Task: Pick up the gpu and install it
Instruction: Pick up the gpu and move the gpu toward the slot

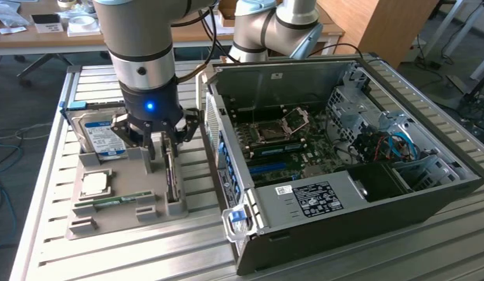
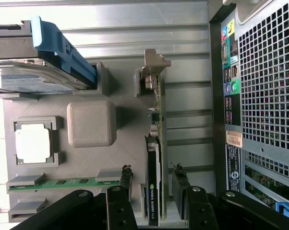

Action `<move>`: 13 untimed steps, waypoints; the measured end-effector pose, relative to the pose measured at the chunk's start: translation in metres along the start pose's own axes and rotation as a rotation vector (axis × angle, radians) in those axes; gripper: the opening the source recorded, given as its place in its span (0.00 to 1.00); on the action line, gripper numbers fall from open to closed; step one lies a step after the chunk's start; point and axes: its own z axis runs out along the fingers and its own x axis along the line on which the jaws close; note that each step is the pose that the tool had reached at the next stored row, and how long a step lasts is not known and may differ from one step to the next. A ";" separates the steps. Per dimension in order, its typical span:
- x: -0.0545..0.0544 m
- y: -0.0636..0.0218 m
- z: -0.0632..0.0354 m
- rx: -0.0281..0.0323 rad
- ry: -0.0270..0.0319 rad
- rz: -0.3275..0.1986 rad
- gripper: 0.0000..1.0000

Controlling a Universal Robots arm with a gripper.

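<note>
The gpu (image 2: 155,143) stands on its long edge in a slot of the grey parts tray (image 2: 127,98), its silvery end bracket (image 2: 153,67) at the far end and a black cooler with a green logo on one face. My gripper (image 2: 153,184) is open, with one finger (image 2: 127,178) on each side of the card and a small gap on both sides. In the exterior view the gripper (image 1: 162,153) hangs low over the gpu (image 1: 174,178), at the tray's (image 1: 117,225) side nearest the open computer case (image 1: 429,193).
On the tray also sit a silver hard drive (image 1: 101,136) in a blue caddy (image 2: 63,50), a CPU (image 2: 33,142) and a RAM stick (image 2: 68,182). The case lies open on the exterior view's right, motherboard (image 1: 281,146) exposed. A second arm (image 1: 265,29) stands behind.
</note>
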 end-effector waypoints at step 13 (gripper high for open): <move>0.000 0.0000 0.0012 0.0000 0.0000 0.000 0.47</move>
